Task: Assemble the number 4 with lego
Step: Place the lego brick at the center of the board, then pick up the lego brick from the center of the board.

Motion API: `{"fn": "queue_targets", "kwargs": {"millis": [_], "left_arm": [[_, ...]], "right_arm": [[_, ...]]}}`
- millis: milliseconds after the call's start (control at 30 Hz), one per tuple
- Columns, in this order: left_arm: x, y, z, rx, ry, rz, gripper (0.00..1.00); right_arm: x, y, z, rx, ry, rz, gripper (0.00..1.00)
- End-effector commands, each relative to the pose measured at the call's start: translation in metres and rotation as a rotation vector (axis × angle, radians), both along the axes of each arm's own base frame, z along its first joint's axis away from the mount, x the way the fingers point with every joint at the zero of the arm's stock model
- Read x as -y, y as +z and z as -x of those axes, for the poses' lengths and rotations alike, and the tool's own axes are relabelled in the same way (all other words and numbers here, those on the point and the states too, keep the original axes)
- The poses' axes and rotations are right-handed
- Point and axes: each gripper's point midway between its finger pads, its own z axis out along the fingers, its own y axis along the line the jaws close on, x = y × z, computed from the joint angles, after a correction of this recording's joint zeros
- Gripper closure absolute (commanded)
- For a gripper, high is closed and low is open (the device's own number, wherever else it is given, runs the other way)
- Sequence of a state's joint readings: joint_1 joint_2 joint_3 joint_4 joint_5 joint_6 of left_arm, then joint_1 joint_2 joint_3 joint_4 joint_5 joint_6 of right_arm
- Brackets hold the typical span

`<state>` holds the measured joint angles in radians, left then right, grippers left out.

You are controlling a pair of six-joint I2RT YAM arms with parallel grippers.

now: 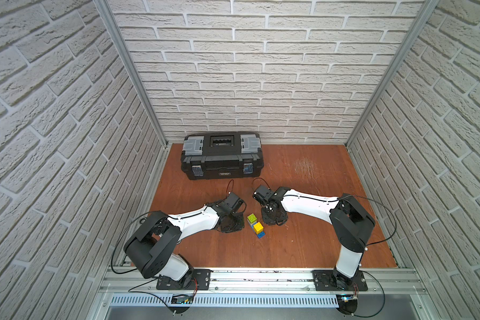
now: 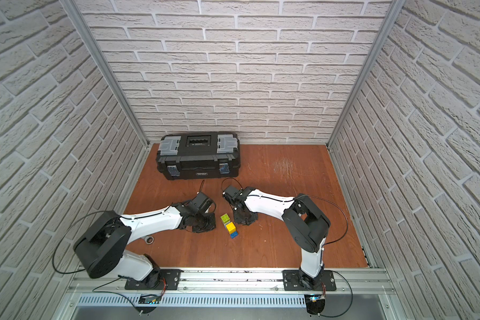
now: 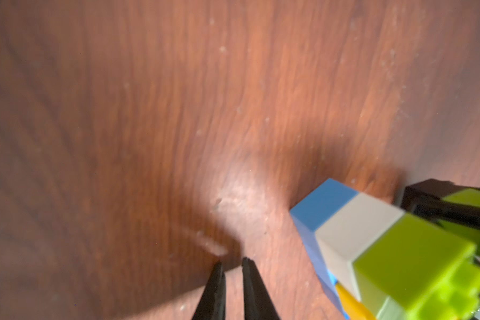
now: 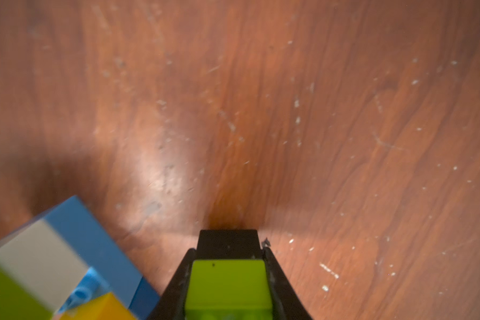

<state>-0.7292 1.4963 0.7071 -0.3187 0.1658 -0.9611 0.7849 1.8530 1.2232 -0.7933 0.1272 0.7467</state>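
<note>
Between the two arms stands one joined cluster (image 1: pixel 256 225) of bricks on the wooden table (image 1: pixel 302 243): one lime green, one white, one yellow and blue at the base, its long axis running from far-left to near-right in both top views. The right gripper (image 4: pixel 227 277) clamps a stacked green-and-black pair (image 4: pixel 227 285) just beside it. The left gripper (image 3: pixel 231 266), nearly closed and empty, rests on the other side.

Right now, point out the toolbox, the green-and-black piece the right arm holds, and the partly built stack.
toolbox (image 1: pixel 221 159): top view, lid front.
green-and-black piece (image 4: pixel 227 282): right wrist view, green face.
partly built stack (image 1: pixel 258 227): top view, yellow brick.
</note>
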Motion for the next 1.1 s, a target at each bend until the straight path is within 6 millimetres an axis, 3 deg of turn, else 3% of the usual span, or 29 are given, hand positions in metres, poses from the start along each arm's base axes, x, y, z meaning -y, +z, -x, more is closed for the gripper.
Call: {"fn": "queue_targets", "kwargs": {"millis": [0, 267, 467, 633, 700, 833, 933, 1067], "left_arm": [[0.0, -0.008, 0.0, -0.012, -0.02, -0.028, 0.84], [0.009, -0.014, -0.006, -0.021, -0.041, -0.026, 0.84], [0.014, -0.015, -0.011, -0.02, -0.05, -0.03, 0.85], [0.018, -0.017, -0.015, -0.016, -0.053, -0.026, 0.85], [0.02, -0.016, -0.017, -0.012, -0.05, -0.02, 0.85], [0.021, -0.014, -0.02, 0.004, -0.042, -0.012, 0.85], [0.012, -0.011, -0.023, 0.013, -0.006, -0.029, 0.86], [-0.027, -0.002, -0.026, 0.027, 0.133, -0.079, 0.86]], "right_arm": [[0.003, -0.008, -0.001, -0.005, 0.009, 0.024, 0.78], [0.005, -0.002, -0.002, 0.003, 0.008, 0.021, 0.53], [0.01, 0.009, -0.004, 0.02, 0.012, 0.032, 0.44], [0.003, 0.044, -0.004, 0.08, 0.069, 0.033, 0.37], [-0.004, 0.064, -0.001, 0.118, 0.116, 0.053, 0.35], [-0.025, 0.085, 0.014, 0.137, 0.208, 0.044, 0.32], [-0.046, 0.086, 0.026, 0.121, 0.274, 0.01, 0.31], [-0.058, 0.072, 0.033, 0.077, 0.318, 0.006, 0.31]]}}
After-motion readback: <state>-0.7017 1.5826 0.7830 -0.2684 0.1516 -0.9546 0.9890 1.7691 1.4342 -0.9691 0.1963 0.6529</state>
